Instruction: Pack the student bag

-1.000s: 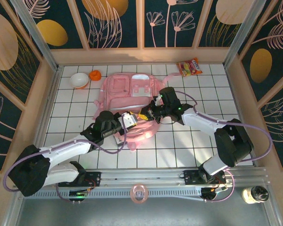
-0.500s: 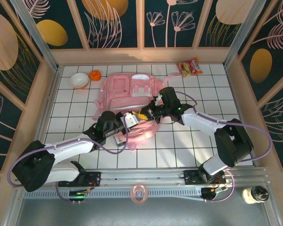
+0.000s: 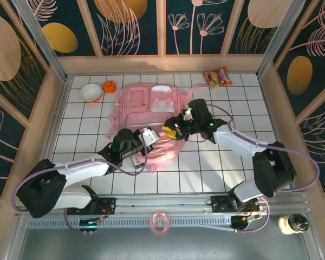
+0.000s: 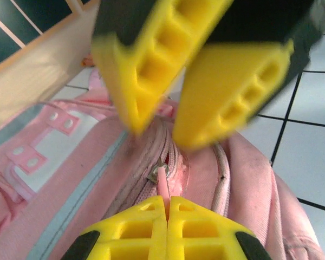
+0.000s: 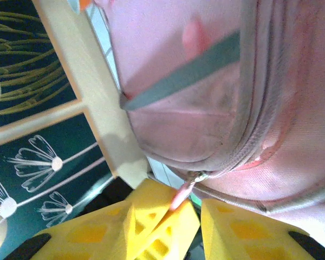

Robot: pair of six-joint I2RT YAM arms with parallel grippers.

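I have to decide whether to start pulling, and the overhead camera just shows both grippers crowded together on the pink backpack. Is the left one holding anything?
Observer: Yes. In the left wrist view, the left gripper is shut on the pink zipper tab of the backpack.
Operator: And the right one?
Observer: In the same view, the right gripper hangs just beyond that tab, jaws apart, with nothing between them.
Operator: Is the zipper undone yet?
Observer: In the right wrist view, the zipper looks closed along the stretch that shows.
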